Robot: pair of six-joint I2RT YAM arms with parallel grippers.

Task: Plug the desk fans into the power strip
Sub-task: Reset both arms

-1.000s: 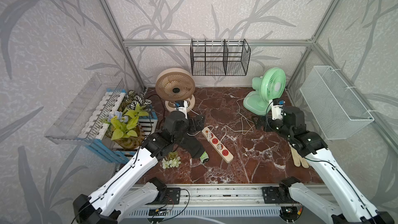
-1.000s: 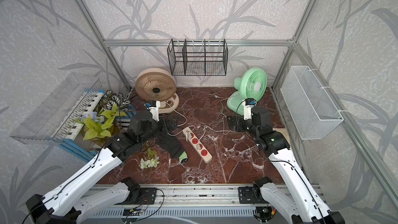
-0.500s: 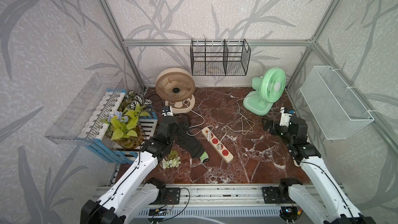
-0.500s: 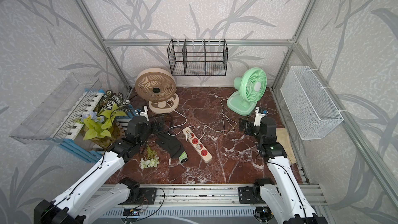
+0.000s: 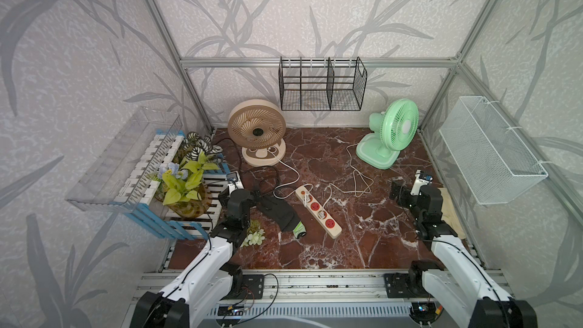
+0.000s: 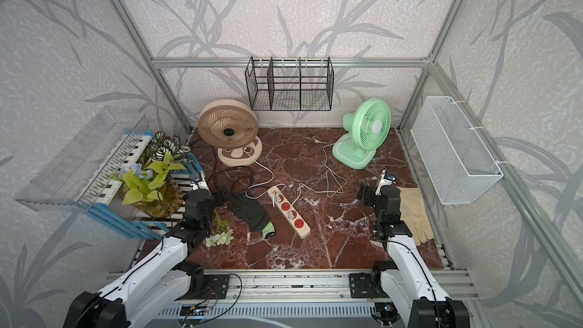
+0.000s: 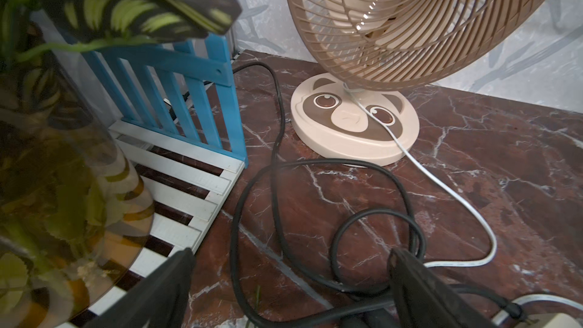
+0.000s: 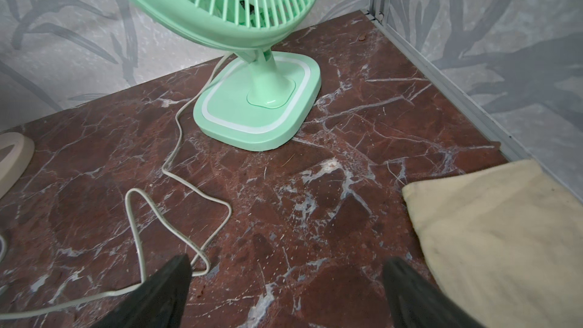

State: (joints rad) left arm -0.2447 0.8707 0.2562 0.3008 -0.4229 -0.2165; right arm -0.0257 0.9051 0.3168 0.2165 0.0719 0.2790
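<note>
Left of centre in a top view, below the beige fan [image 5: 257, 127], the left gripper [image 5: 256, 196] hung with jaws spread wide, gripping nothing. The power strip [image 5: 318, 211] lay slantwise at mid-frame on the marble floor [image 5: 362, 247], with white cords [image 5: 291, 171] running to it. At the right, below the green fan [image 5: 399, 127], the right gripper [image 5: 396, 190] stood equally spread and empty.

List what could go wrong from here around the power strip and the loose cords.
1. The black cord coils on the floor right by the open left tool; a low move could snag it and drag the power strip.
2. The white cord from the green fan loops close to the open right tool; a sweep may hook it and tug the plug.
</note>
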